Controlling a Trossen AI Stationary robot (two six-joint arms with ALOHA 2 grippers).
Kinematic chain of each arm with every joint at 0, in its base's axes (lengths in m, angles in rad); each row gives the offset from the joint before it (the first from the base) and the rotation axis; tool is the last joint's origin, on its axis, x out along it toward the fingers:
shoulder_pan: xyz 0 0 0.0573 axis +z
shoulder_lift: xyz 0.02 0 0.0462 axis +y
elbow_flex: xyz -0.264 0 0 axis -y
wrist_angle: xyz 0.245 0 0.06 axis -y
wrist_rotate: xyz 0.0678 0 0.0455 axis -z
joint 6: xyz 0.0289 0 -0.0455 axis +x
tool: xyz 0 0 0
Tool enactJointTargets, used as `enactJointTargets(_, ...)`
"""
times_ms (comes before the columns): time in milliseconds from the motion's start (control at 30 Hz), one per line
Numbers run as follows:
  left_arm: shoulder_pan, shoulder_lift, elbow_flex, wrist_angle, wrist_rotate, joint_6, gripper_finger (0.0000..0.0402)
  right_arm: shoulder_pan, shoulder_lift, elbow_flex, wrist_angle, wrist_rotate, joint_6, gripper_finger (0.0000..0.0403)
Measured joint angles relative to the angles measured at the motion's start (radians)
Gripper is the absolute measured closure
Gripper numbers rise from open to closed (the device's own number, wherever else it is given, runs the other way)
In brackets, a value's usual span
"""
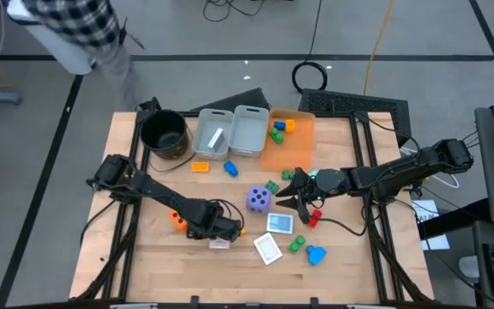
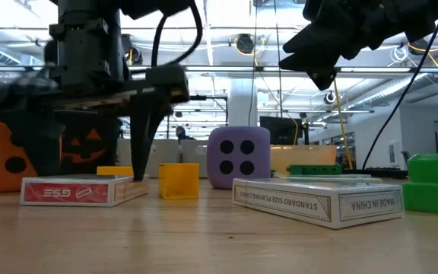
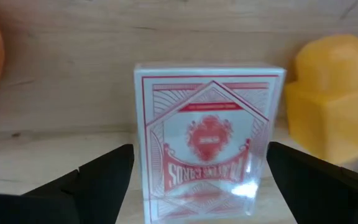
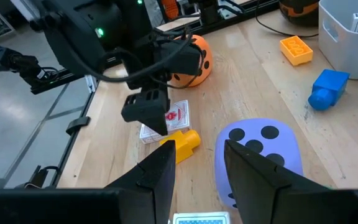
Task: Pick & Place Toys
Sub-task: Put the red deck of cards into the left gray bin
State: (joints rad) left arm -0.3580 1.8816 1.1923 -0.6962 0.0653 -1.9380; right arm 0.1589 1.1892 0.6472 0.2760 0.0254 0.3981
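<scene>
A red card deck (image 3: pixel 210 143) lies flat on the table near the front left, also in the high view (image 1: pixel 219 244). My left gripper (image 3: pixel 201 186) is open and points down over it, one finger on either side of the deck; whether they touch it, I cannot tell. A yellow block (image 3: pixel 334 93) stands just beside the deck. A purple foam die (image 1: pixel 259 200) sits mid-table. My right gripper (image 4: pixel 197 168) is open and empty, raised above the table just right of the purple die (image 4: pixel 260 155). An orange die (image 1: pixel 178 221) rests left of my left gripper.
Two grey bins (image 1: pixel 230 133), an orange bin (image 1: pixel 294 142) and a black pot (image 1: pixel 163 133) stand at the back. A teal card deck (image 1: pixel 280 223), a white one (image 1: pixel 268 249), green (image 1: pixel 296 245), blue (image 1: pixel 316 254) and red (image 1: pixel 316 216) blocks lie front right. A person (image 1: pixel 75 26) stands beyond the far left corner.
</scene>
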Motion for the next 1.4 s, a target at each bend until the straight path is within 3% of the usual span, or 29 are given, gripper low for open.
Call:
enactJointTargets(133, 0.001, 0.024, 0.003, 0.038, 0.039, 0.017, 0.0025, 0.000, 0.000, 0.000, 0.000, 0.000, 0.000, 0.0271)
enactJointTargets(333, 0.000, 0.026, 0.002, 0.044, 0.017, -0.003, 0.0025, 0.000, 0.000, 0.000, 0.000, 0.000, 0.001, 0.0271)
enactJointTargets(633, 0.000, 0.027, 0.003, 0.044, -0.005, 0.102, 0.0025, 0.000, 0.000, 0.000, 0.000, 0.000, 0.001, 0.0271)
enactJointTargets(933, 0.018, 0.028, 0.003, -0.053, 0.022, 0.100, 0.0025, 0.000, 0.000, 0.000, 0.000, 0.000, 0.001, 0.0271)
enactJointTargets(1400, 0.022, 0.029, 0.002, -0.063, 0.005, 0.153, 0.0025, 0.000, 0.000, 0.000, 0.000, 0.000, 0.001, 0.0271)
